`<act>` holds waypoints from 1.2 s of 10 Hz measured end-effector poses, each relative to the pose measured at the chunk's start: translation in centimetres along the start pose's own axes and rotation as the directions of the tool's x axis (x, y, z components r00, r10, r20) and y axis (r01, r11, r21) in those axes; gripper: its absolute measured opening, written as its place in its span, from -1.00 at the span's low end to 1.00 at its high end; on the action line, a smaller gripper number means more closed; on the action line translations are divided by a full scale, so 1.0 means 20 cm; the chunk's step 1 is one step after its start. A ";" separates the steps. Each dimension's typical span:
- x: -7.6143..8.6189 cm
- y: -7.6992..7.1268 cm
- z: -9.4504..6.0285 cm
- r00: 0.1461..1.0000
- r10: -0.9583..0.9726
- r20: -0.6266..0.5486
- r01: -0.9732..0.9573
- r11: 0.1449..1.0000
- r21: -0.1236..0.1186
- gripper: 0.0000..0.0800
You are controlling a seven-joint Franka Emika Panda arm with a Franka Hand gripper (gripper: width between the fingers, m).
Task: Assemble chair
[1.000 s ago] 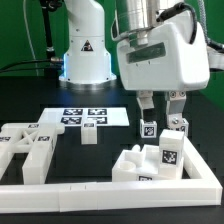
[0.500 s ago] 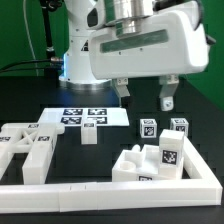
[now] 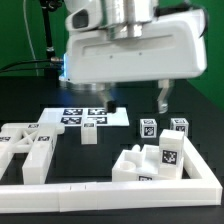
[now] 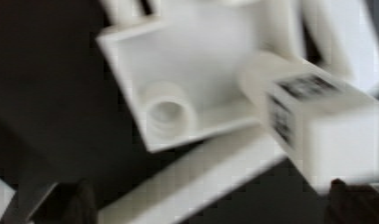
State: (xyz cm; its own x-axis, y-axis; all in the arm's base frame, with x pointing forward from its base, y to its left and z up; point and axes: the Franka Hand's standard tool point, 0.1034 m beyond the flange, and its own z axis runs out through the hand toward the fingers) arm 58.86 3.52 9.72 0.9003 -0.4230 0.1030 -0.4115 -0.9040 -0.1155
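The partly built white chair point(image 3: 150, 158) stands at the exterior view's right, with tagged blocks and two small tagged cubes behind it. More white chair pieces point(image 3: 25, 150) lie at the left, and a small piece point(image 3: 88, 134) stands in the middle. My gripper point(image 3: 136, 97) hangs above and behind the cubes, open wide and empty, touching nothing. The wrist view is blurred. It shows a flat white piece with a round hole point(image 4: 168, 112) and a tagged block point(image 4: 314, 105) below my open gripper point(image 4: 204, 206).
The marker board point(image 3: 118, 117) lies flat behind the small piece. A long white L-shaped border rail point(image 3: 100, 190) runs along the front and up the right side. The arm's base point(image 3: 84, 62) stands at the back.
My gripper has risen away from the small tagged cubes and its fingers have spread wider. The chair parts have not moved.
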 end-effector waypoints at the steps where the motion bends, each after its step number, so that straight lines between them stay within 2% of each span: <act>1: -0.02 0.02 0.02 0.998 -0.059 -0.033 0.058 0.998 -0.020 0.62; 2: -0.02 0.03 0.02 0.991 -0.125 -0.044 0.124 0.992 -0.030 0.62; 3: 0.01 0.06 0.01 0.970 -0.218 -0.104 0.214 0.976 -0.045 0.62; 5: -0.01 0.06 0.02 0.974 -0.216 -0.075 0.213 0.976 -0.044 0.62; 6: -0.01 0.10 0.04 0.966 -0.248 -0.068 0.245 0.968 -0.054 0.62; 7: -0.05 0.20 0.09 0.960 -0.279 -0.017 0.278 0.958 -0.069 0.62; 8: -0.09 0.27 0.11 0.950 -0.293 0.110 0.301 0.951 -0.072 0.62; 9: -0.07 0.30 0.07 0.936 -0.308 0.173 0.325 0.943 -0.079 0.62; 10: -0.03 0.31 0.03 0.932 -0.318 0.176 0.335 0.939 -0.080 0.62; 11: -0.05 0.36 0.05 0.926 -0.314 0.208 0.330 0.943 -0.045 0.62; 12: -0.09 0.39 0.05 0.912 -0.276 0.302 0.306 0.951 -0.053 0.62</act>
State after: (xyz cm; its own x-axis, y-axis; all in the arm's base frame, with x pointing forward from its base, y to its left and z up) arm 54.05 -2.74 7.67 0.9780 -0.1174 -0.1724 -0.1237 -0.9920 -0.0260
